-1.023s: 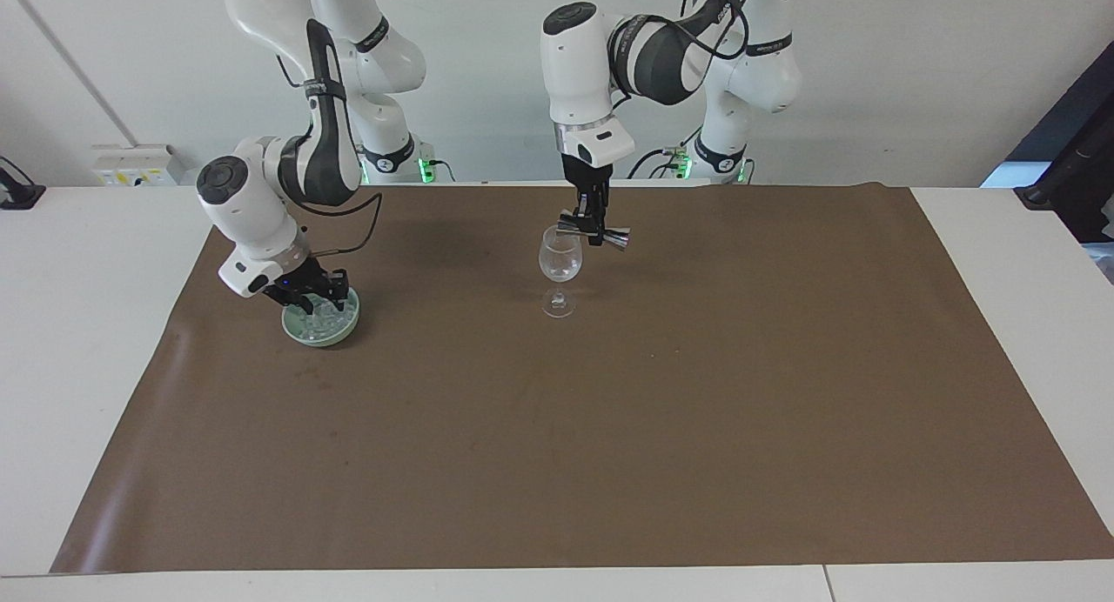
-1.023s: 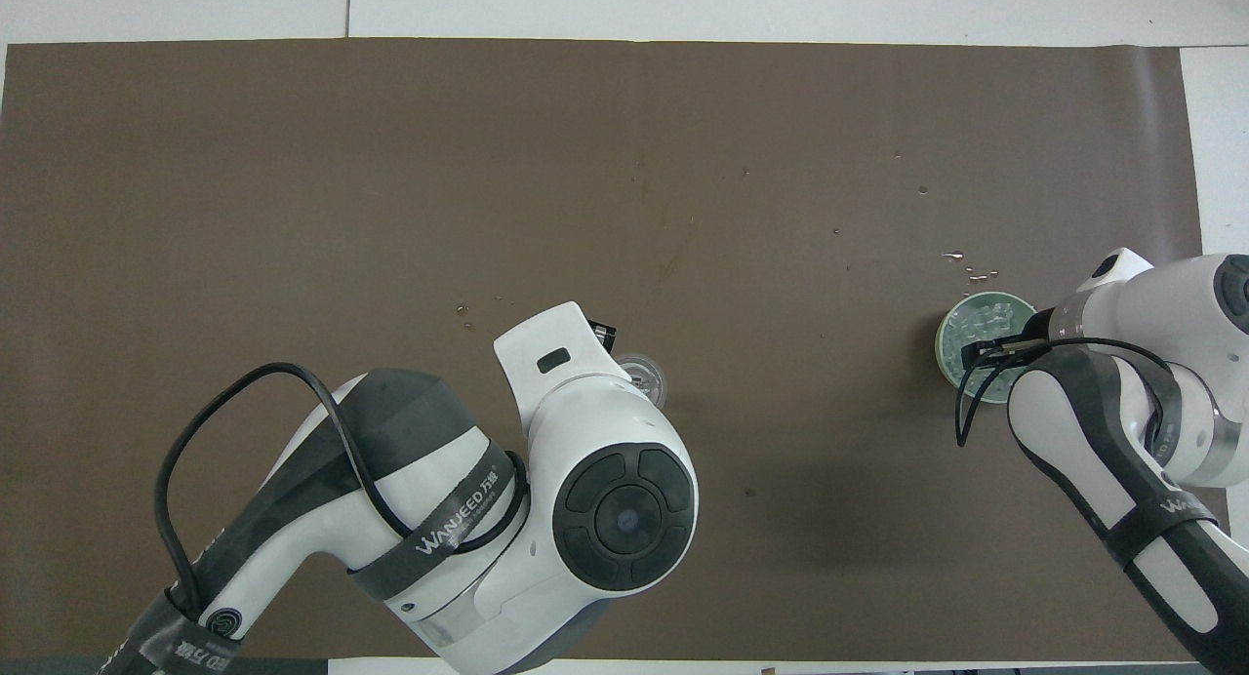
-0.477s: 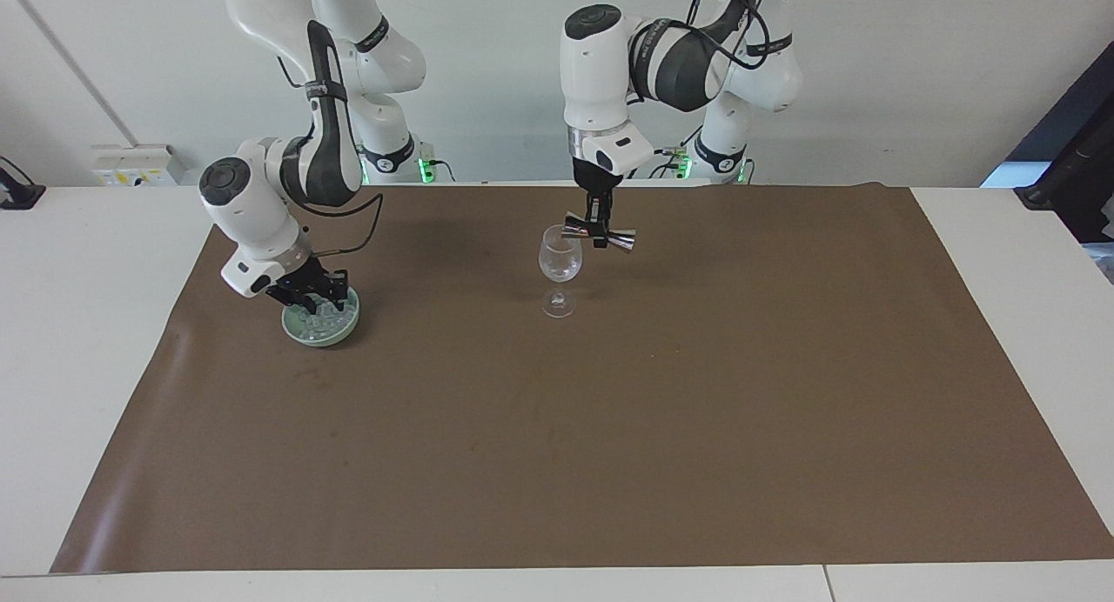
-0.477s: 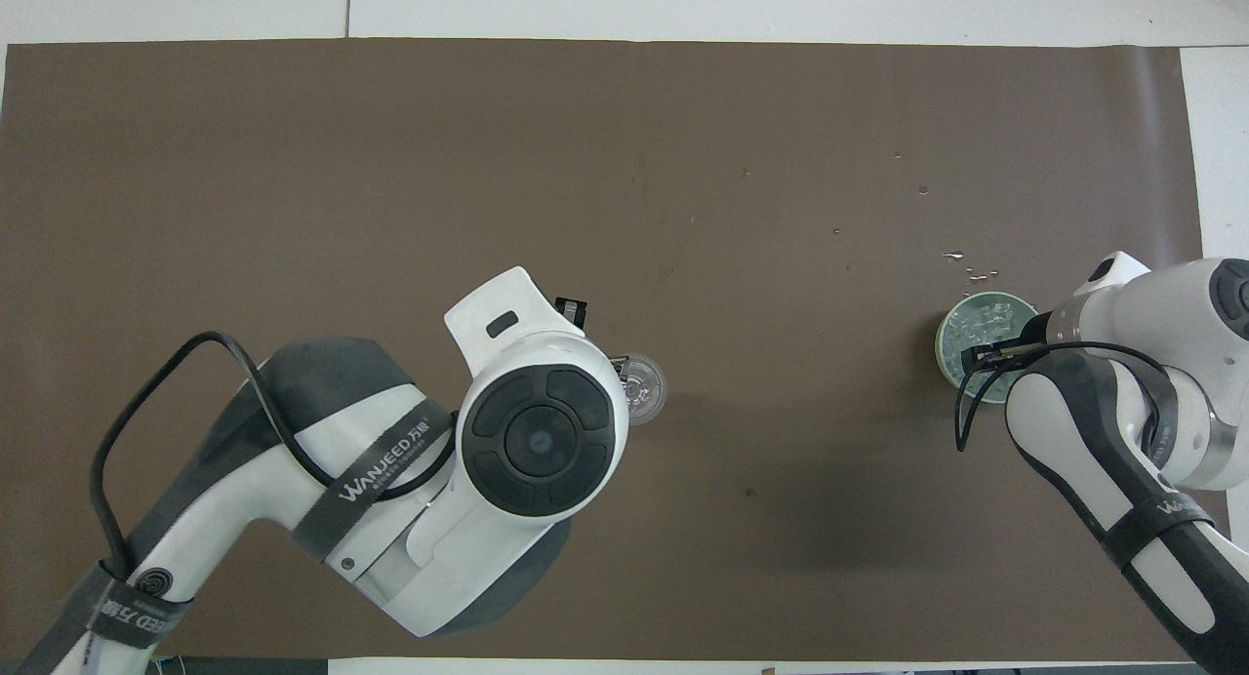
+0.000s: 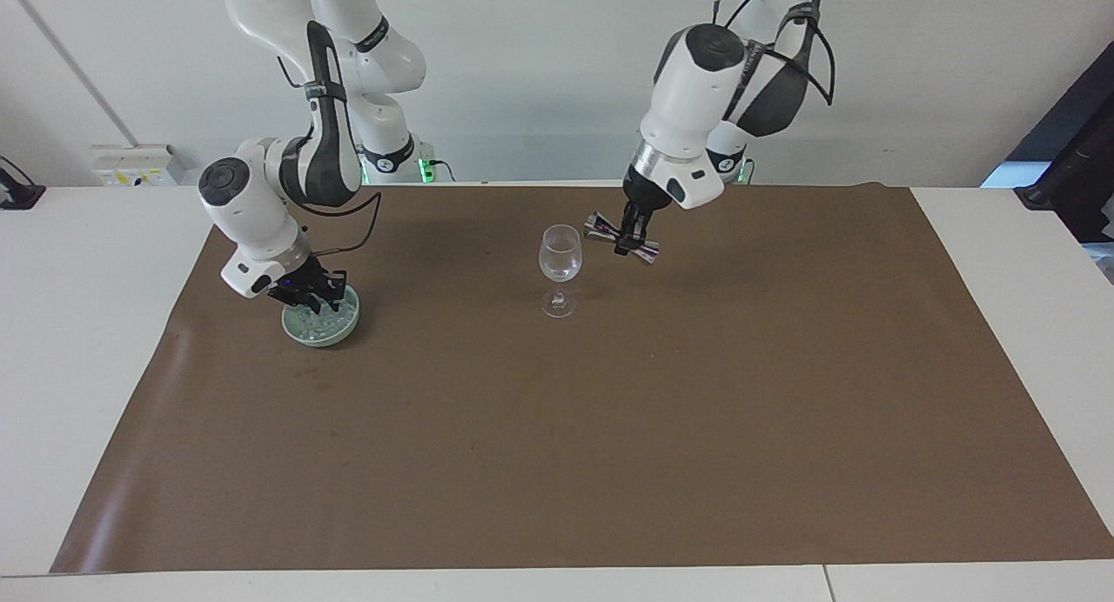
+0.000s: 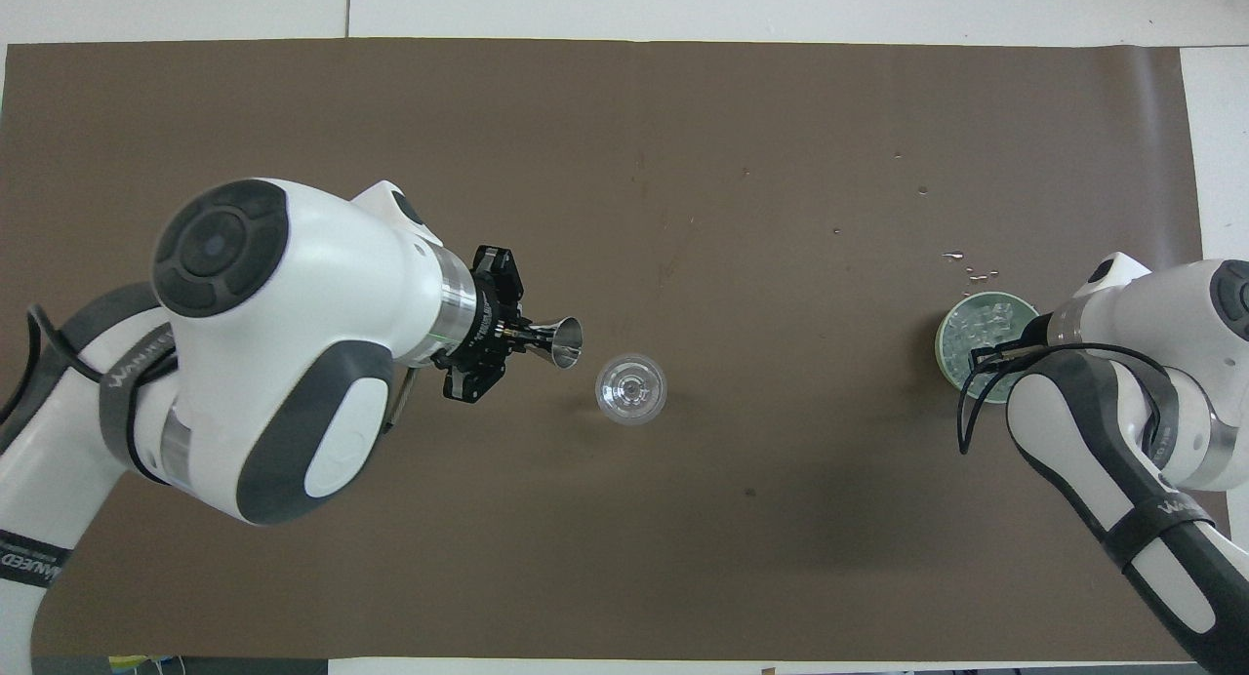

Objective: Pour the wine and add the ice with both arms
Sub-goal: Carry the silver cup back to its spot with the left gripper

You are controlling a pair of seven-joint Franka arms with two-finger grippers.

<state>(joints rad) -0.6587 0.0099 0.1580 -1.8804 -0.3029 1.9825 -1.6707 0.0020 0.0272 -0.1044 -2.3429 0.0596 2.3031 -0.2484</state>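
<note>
A clear wine glass [image 5: 559, 266] stands upright on the brown mat; it also shows in the overhead view [image 6: 631, 389]. My left gripper [image 5: 628, 237] is shut on a silver double-cone jigger [image 5: 599, 228], held on its side in the air beside the glass's rim, toward the left arm's end. The gripper [image 6: 527, 336] and the jigger [image 6: 564, 343] also show from above. The ice [image 5: 328, 320] lies heaped in a pale green bowl [image 5: 338, 336] toward the right arm's end. My right gripper [image 5: 310, 299] hangs just over the ice [image 6: 987, 318] in the bowl [image 6: 944, 349].
The brown mat [image 5: 609, 428] covers most of the white table. Small water drops [image 6: 961, 259] lie on the mat just farther from the robots than the bowl.
My left arm has swung the jigger from over the glass's rim away toward its own end of the table. My right gripper has stayed over the ice.
</note>
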